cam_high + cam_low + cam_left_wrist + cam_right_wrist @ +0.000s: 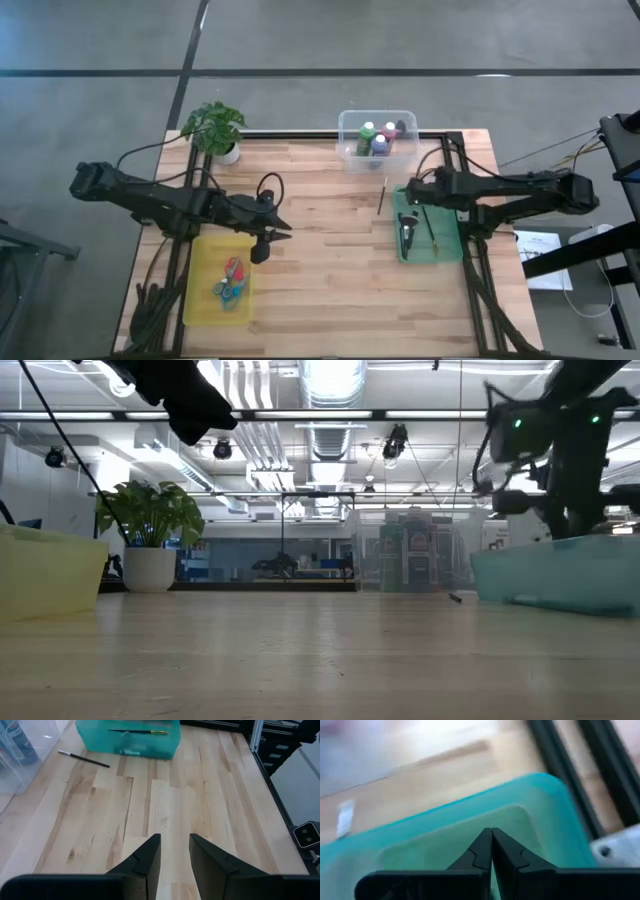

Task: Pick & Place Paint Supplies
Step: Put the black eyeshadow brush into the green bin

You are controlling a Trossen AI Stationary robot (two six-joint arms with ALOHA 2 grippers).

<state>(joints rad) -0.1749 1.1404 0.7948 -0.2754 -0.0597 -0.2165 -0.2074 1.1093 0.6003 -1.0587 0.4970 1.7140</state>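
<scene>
1. The one stray brush (382,196) lies flat on the table (320,270), just left of the green tray (448,250) and near the clear bin (350,150). It is thin and dark-handled, so I judge it hard to pinch; a hand coming down off-line could roll it or nudge it under the tray wall.
2. The right hand (491,851) hovers over the green tray, fingers pressed together, holding nothing. Dropping from here, it could jab the brushes (425,225) already lying in the tray.
3. The left hand (174,855) hangs over the table's middle, fingers partly apart, empty. A reach right for the brush risks crossing the right arm.
4. Bottles (380,140) stand in the clear bin at the far edge; scissors (232,280) lie in the yellow tray (200,300), near left.
</scene>
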